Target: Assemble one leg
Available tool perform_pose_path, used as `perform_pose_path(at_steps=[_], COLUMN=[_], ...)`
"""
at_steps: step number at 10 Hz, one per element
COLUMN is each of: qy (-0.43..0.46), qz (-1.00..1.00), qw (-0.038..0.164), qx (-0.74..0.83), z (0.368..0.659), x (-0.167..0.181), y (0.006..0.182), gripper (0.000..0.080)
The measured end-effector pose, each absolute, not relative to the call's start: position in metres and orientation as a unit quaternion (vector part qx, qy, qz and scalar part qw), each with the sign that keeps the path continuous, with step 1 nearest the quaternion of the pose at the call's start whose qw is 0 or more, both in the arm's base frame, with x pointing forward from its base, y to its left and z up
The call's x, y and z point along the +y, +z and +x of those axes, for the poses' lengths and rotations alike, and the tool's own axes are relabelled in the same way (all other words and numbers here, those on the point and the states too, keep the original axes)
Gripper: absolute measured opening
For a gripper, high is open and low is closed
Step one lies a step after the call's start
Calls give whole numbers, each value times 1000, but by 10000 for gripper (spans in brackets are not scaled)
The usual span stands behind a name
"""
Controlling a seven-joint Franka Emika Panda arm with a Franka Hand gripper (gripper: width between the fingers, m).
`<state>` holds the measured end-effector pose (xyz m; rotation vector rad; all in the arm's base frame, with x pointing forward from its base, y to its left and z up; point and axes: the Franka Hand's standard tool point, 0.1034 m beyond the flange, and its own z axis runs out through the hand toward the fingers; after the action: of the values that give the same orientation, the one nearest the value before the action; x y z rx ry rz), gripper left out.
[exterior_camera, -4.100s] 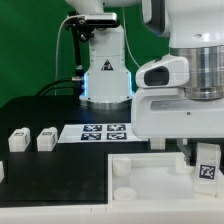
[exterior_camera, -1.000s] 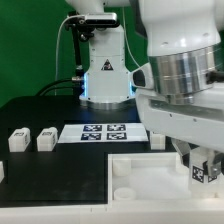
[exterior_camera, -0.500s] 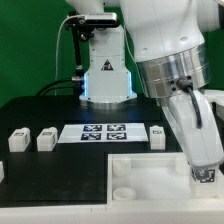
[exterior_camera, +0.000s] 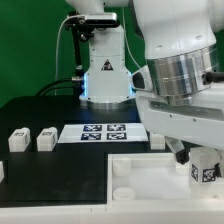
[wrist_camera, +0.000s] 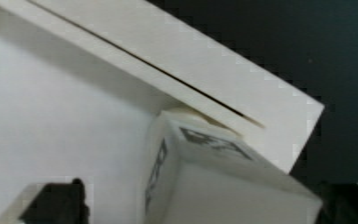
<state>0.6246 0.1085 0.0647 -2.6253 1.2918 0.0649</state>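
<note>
My claw (exterior_camera: 203,160) sits at about four o'clock in the exterior view, open around the leg (exterior_camera: 205,171), a small white block whose black-and-white tag faces the camera. The leg stands in the near right corner of the large white tray-like part (exterior_camera: 150,178), which lies on the black worktop (exterior_camera: 60,175).

Half a second ago my wrist was rolled over, with the tag partly hidden. Now it has rolled back and the tag shows more fully, much as it did a second ago. I judge this to be a twisting stroke that screws the leg into its corner socket, with the leg now released.

The wrist view shows the leg (wrist_camera: 211,170) close up beside a raised tray edge.

Three spare legs (exterior_camera: 45,141) wait at nine o'clock, near the marker board (exterior_camera: 103,131).
</note>
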Motion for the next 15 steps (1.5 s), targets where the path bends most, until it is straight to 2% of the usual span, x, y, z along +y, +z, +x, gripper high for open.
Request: perform_pose_path(at_steps=[2,3,6,7,9,10,15], qy=[14,-1,-29,-28,-27,-23,3], qz=[-922,-957,-997,-996,-995,-990,-893], qw=[107,89,59,60,60,65,76], qx=[371,277,44,57,72,123,444], z=[624,624,626,626,626,625,626], x=[110,114,114,114,114,115,113], y=[65,65,65,65,65,65,64], gripper=[649,649,649,649,387,292,294])
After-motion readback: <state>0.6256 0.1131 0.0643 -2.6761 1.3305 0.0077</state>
